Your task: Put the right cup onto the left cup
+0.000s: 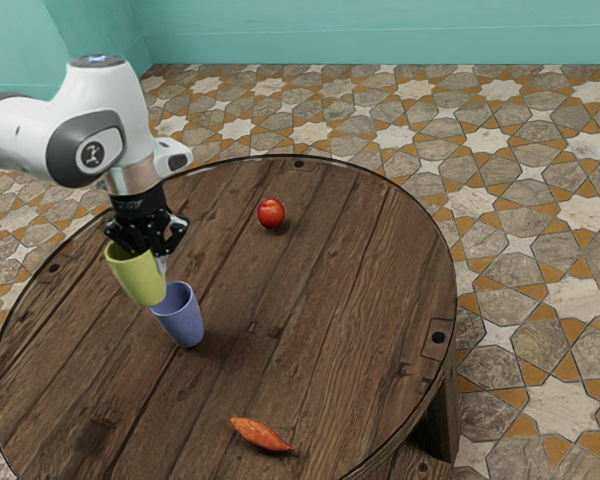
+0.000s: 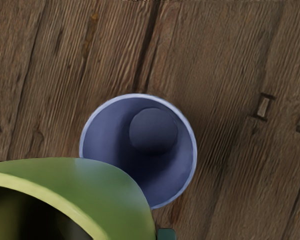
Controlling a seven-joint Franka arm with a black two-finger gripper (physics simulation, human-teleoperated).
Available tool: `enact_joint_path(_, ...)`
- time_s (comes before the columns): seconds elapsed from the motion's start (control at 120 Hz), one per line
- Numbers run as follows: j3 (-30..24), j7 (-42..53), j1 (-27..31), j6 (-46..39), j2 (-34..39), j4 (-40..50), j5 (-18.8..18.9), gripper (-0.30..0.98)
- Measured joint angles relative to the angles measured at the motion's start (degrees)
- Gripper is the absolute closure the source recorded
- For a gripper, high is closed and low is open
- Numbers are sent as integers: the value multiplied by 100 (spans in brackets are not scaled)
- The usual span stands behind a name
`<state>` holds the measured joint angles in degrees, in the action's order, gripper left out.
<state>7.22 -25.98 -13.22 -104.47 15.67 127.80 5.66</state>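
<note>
My gripper (image 1: 157,260) is shut on the wall of the yellow-green cup (image 1: 138,278), which hangs slightly tilted above the table. Just beside and below it in the exterior view, the blue cup (image 1: 184,320) stands upright on the wood, its rim partly behind the green one. The wrist view has the green cup (image 2: 115,187) large and close at the lower edge, overlapping part of the rim of the blue cup (image 2: 152,131). The blue cup's open mouth faces up, and its inside is bare.
A round wooden table (image 1: 310,300) carries a red apple (image 1: 271,213) toward its far side and an orange, pointed sweet-potato-like item (image 1: 261,434) near the front edge. Both lie apart from the cups.
</note>
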Motion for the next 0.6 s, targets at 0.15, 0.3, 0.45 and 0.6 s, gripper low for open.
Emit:
enact_joint_path(0.15, -1, -165, 22, -307, -312, -41, -28, 78)
enact_joint_path(0.3, 1, -296, 26, -524, -363, -25, -54, 78)
enact_joint_path(0.45, 6, -398, 21, -673, -395, 25, -72, 78)
enact_joint_path(0.6, 8, -480, 29, -801, -408, 164, -124, 78)
